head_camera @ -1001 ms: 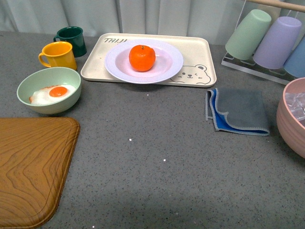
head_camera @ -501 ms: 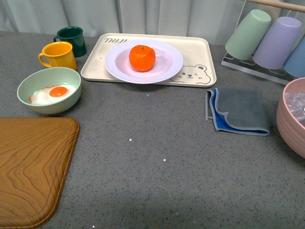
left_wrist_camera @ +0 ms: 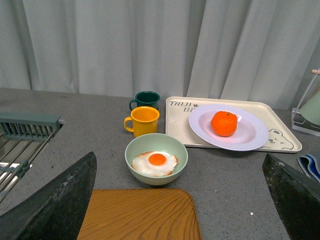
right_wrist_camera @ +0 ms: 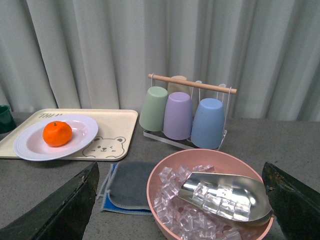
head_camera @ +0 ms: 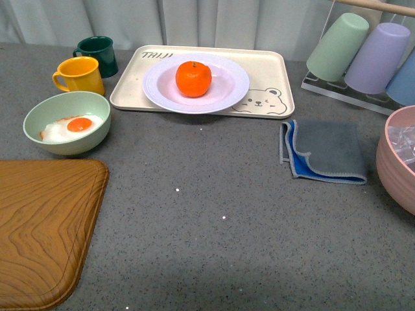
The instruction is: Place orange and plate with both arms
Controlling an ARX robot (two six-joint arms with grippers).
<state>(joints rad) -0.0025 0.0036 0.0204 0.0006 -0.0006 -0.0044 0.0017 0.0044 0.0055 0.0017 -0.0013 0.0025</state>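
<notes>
The orange [head_camera: 193, 78] is seen resting in the plate [head_camera: 230, 91] on the bear tray [head_camera: 272, 71], well ahead of both widely spread pairs of fingers, neither holding anything, with the left fingers [left_wrist_camera: 55, 210] judged about as near as the right fingers [right_wrist_camera: 60, 210].

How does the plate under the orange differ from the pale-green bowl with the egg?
The plate is white, wide and shallow; the pale-green bowl is narrower and deep-walled. The plate rests on the beige bear tray, while the bowl sits directly on the grey table. The plate carries the orange; the bowl holds a fried egg. Both are round, upright and untouched by either gripper.
</notes>
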